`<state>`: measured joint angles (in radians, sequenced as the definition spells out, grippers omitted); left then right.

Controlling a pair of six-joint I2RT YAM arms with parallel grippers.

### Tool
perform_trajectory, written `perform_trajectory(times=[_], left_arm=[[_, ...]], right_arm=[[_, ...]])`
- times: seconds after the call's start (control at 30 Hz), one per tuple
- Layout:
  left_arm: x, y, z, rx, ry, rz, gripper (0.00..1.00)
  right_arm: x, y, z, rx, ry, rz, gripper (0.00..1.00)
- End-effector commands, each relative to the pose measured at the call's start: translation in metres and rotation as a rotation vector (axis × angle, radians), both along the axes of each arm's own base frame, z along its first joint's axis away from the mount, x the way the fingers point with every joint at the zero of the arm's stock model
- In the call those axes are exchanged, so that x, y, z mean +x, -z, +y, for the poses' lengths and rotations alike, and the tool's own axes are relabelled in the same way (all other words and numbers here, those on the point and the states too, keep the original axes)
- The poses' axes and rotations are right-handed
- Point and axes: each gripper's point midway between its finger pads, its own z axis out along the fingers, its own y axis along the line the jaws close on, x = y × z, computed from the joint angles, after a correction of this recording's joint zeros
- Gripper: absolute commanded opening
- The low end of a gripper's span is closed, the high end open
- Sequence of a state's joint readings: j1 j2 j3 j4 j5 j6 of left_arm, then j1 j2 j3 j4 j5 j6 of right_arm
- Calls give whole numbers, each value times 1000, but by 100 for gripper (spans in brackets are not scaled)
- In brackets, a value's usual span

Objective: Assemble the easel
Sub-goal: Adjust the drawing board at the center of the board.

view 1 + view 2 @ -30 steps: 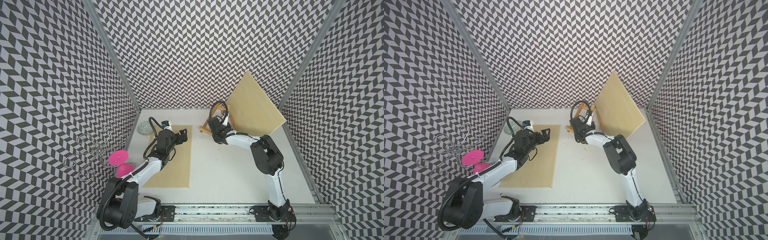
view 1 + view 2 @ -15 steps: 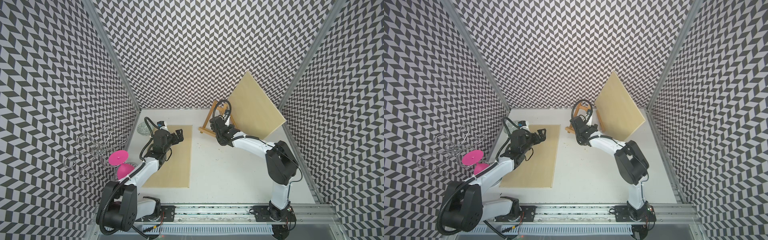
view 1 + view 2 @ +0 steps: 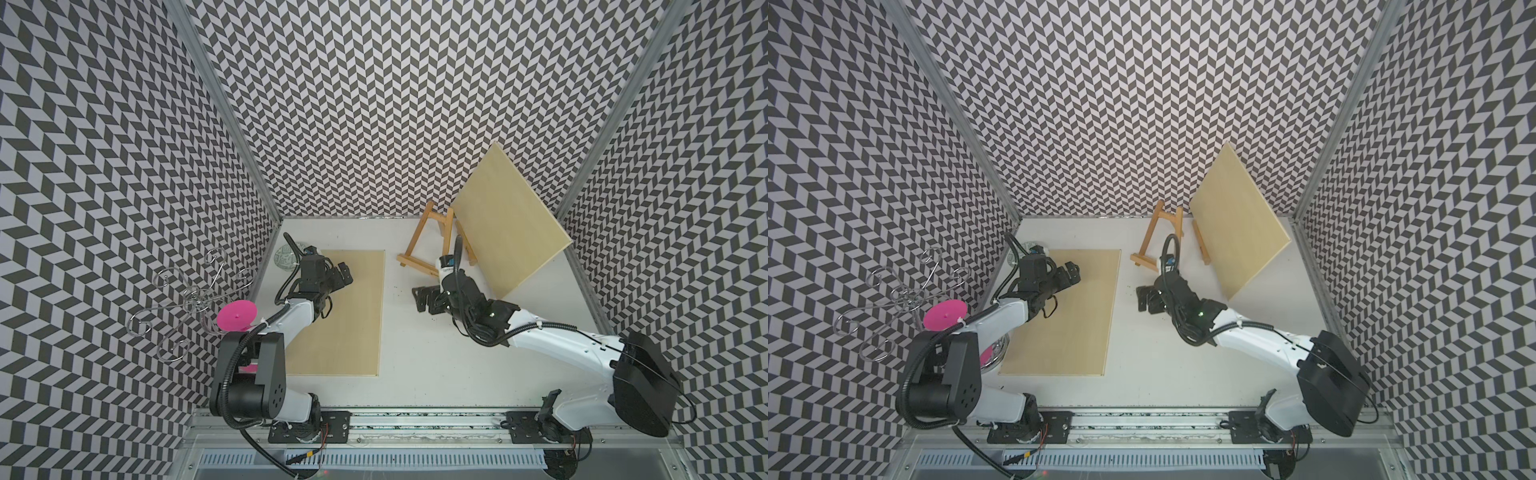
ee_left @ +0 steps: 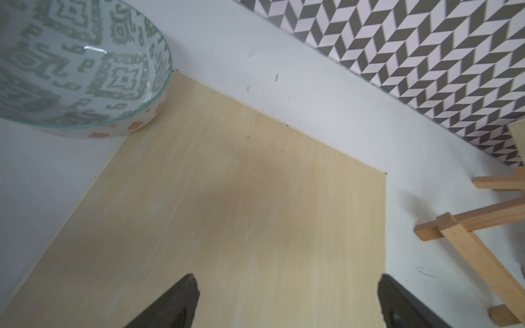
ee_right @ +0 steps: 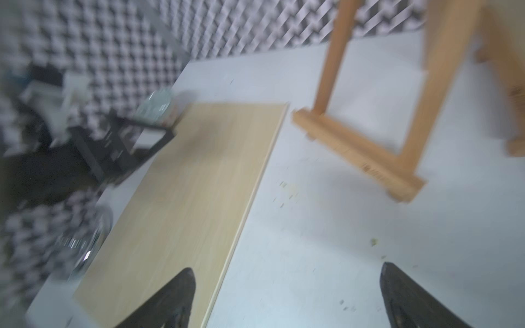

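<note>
Where the easel stands: toward the back right of the worktop, we find its wooden A-frame up on its feet, the ledge bar across the bottom on the side nearer the arms. Nothing grips it.
Wooden strip: it sits just right of the frame, between it and the leaning panel. We cannot tell whether it is joined to the frame.
Right hand: we see it spread wide and empty, low over bare worktop, near the easel's ledge but apart from it. Its wrist view is blurred, yet the two dark fingertips show mostly white surface between them.
Left hand: also spread wide and empty, above the far end of the flat panel. We see only pale wood between its fingertips.
Flat panel: a light wooden sheet lying on the left half of the worktop.
Leaning panel: a like sheet tilted up in the back right corner, its lower corner on the worktop.
Bowl: patterned ceramic, at the back left, its rim just beside the flat panel's far corner.
Left edge: a wire hook stand and a pink disc beside the left arm.
</note>
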<state>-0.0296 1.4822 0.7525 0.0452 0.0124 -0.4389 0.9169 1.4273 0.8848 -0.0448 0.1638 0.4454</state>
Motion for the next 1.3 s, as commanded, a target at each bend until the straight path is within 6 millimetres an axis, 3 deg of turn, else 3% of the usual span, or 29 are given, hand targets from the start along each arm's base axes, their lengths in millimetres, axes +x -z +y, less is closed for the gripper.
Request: perform_trajectory(times=[0.0,0.1,0.2,0.47,0.6,0.8,1.0,1.13,1.27], left_arm=[[1,12,21,22,-37,61,100],[0,23,38,-2,-83,88,100],[-3,32,51,-7,-121,109,100],[-7,46,78,-52,-202,145,100],[-9,55,88,-68,-244,169,100],[-12,69,94,-108,-280,204,100],[-24,88,97,-99,-314,256,100],[-25,91,117,-122,-351,268,100],[-25,96,111,-140,-335,272,100]], right_arm=[[-49,6,54,37,-330,-52,100],[-86,25,80,-10,-490,-98,99],[-109,42,98,-30,-592,-131,99],[-134,78,139,-105,-756,-223,97],[-132,91,150,-123,-758,-201,96],[-128,95,152,-100,-727,-169,97],[-116,99,143,-66,-685,-117,97],[-106,93,136,-20,-666,-79,97],[-99,92,129,11,-646,-55,98]])
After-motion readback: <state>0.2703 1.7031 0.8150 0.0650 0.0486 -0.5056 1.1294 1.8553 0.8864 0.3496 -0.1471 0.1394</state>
